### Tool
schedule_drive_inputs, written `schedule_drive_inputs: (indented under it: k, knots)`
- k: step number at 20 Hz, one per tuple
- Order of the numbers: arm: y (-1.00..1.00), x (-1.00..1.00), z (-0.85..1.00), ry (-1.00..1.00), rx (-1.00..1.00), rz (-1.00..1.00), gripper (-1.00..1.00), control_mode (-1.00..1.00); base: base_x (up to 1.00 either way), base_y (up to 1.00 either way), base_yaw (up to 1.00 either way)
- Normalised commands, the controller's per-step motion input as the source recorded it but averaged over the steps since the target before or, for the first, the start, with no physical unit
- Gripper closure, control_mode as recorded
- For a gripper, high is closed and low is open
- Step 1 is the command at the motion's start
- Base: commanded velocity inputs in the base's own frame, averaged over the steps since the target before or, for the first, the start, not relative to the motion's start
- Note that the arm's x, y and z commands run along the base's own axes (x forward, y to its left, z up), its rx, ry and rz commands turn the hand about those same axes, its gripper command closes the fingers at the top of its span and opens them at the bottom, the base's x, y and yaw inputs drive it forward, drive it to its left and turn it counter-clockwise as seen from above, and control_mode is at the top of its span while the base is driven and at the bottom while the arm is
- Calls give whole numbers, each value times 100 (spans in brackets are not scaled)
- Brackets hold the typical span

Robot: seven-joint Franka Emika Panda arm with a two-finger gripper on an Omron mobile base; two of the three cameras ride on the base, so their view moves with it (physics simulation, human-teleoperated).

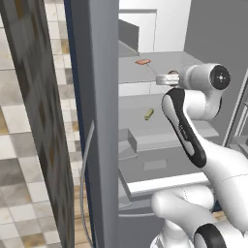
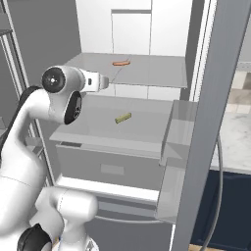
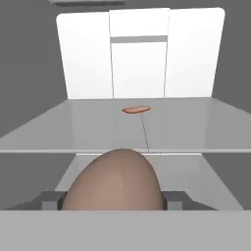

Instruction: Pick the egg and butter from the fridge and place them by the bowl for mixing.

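A brown egg [image 3: 115,181] sits between my fingers, and the gripper [image 1: 167,78] is shut on it. The hand hovers at the front edge of the upper shelf of the open grey fridge [image 1: 97,97], and in the right base view the gripper [image 2: 105,81] points into the fridge [image 2: 147,29]. The butter [image 1: 149,114], a small yellow-olive stick, lies on the middle shelf below and right of the hand; the right base view also shows the butter [image 2: 123,118]. The bowl is out of view.
A small brownish-orange lump [image 3: 136,110] lies far back on the upper shelf [image 2: 147,71]. Grey drawers [image 2: 108,164] sit under the middle shelf. The fridge door [image 2: 215,122] stands open on the right, with door bins [image 2: 174,147]. A tiled wall [image 1: 29,145] lies to the left.
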Motion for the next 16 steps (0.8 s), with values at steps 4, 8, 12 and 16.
schedule_drive_inputs:
  k: [4, 8, 12, 16]
  knots:
    - [1, -20, -61, 30, -15, 2, 100, -100, 0, 0, 0]
    - [0, -6, -28, 5, -3, 1, 100, -100, 0, 0, 0]
    - [0, -9, -12, 5, -1, 1, 100, 100, -69, 0, 4]
    - [0, 0, 0, 0, 0, 0, 100, 100, -100, 0, 0]
